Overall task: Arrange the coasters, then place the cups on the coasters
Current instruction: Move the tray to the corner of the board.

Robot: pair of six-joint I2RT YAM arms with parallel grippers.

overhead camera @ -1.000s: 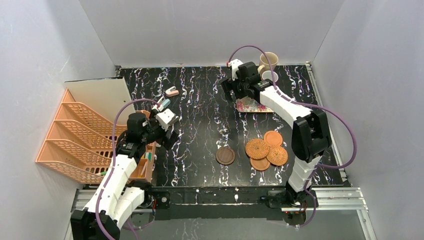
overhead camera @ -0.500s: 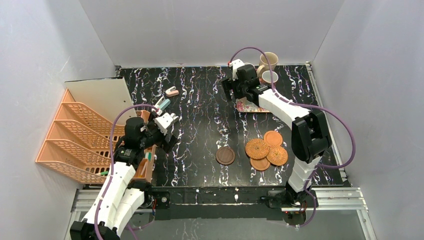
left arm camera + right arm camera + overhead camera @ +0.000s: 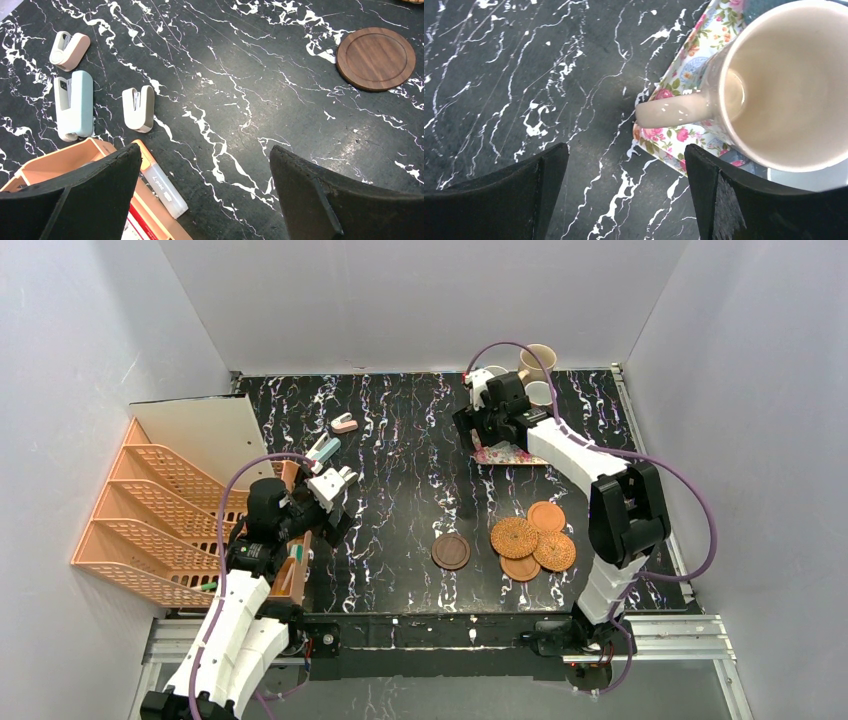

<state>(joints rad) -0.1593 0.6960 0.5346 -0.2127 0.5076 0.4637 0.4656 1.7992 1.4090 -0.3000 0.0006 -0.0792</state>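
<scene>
Five coasters lie at front right: a dark brown coaster (image 3: 451,551) (image 3: 375,58), two woven ones (image 3: 515,537) (image 3: 553,551) and two smooth orange-brown ones (image 3: 546,516) (image 3: 520,568), the last partly under the woven pair. Cups stand at the back right: a beige cup (image 3: 538,360) and a smaller cup (image 3: 540,392). In the right wrist view a beige cup (image 3: 789,85) sits on the floral tray (image 3: 674,140), its handle (image 3: 674,111) pointing left. My right gripper (image 3: 472,432) (image 3: 626,165) hangs open just short of that handle. My left gripper (image 3: 338,487) (image 3: 205,155) is open over bare table.
An orange file rack (image 3: 150,520) fills the left side. Beside the left gripper is an orange box (image 3: 55,167) holding a marker (image 3: 160,185). Pink (image 3: 70,50), teal (image 3: 75,105) and beige (image 3: 138,108) staplers lie on the table. The floral tray (image 3: 505,452) lies under the right arm.
My right gripper has shifted a little to the right, toward the cups on the tray. My left arm has stayed almost still.
</scene>
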